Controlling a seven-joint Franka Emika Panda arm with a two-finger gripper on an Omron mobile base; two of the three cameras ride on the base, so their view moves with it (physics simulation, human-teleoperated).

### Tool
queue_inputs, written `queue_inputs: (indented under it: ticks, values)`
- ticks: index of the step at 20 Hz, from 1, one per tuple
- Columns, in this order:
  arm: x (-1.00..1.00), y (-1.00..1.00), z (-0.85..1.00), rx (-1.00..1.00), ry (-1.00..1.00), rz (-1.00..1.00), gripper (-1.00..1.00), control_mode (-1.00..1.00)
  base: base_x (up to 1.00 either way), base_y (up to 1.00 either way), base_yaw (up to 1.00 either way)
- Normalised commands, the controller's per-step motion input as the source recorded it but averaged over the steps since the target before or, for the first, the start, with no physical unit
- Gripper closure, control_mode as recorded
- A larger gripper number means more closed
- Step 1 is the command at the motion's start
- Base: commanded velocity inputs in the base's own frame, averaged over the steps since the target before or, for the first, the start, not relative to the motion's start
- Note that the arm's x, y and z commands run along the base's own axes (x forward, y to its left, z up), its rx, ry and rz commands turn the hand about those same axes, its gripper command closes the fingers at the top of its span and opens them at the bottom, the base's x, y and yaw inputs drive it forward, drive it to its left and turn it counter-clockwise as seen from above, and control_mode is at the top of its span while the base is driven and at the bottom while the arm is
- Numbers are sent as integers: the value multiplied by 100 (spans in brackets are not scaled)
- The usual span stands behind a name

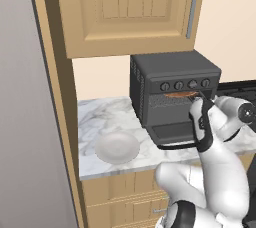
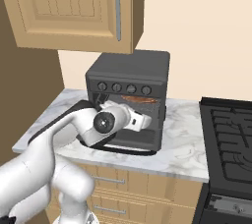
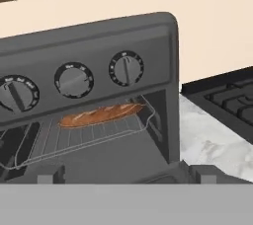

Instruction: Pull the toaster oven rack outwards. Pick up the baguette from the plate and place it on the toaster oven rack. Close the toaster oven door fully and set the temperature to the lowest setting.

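Observation:
The dark grey toaster oven (image 1: 175, 79) (image 2: 129, 73) stands on the marble counter. Its door (image 1: 172, 133) (image 2: 125, 142) hangs down open. The baguette (image 3: 101, 114) (image 1: 181, 94) (image 2: 139, 99) lies lengthwise on the wire rack (image 3: 94, 135), inside the oven mouth. Left of the oven, the round pale plate (image 1: 117, 147) sits bare. My gripper (image 3: 126, 174) (image 1: 196, 103) hovers just in front of the oven opening, above the lowered door. It is open, and nothing lies between its fingertips (image 3: 49, 173). The row of knobs (image 3: 126, 68) runs above the opening.
A black stovetop (image 2: 231, 134) (image 3: 222, 95) adjoins the counter on the oven's right. A wooden wall cabinet (image 1: 130, 7) hangs over the oven. A tall panel (image 1: 30, 122) closes off the counter's left end. Bare marble (image 3: 207, 135) lies between oven and stove.

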Motion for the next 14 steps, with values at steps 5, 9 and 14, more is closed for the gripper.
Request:
queue_inputs:
  ticks: [5, 9, 14]
  values:
    - [-89, -20, 63, 0, 18, 16, -100, -100, 0, 0, 0]
    - [-43, -1, 21, 0, 7, 7, -100, -100, 0, 0, 0]
    - [-10, 0, 0, 0, 0, -6, -100, -100, 0, 0, 0]
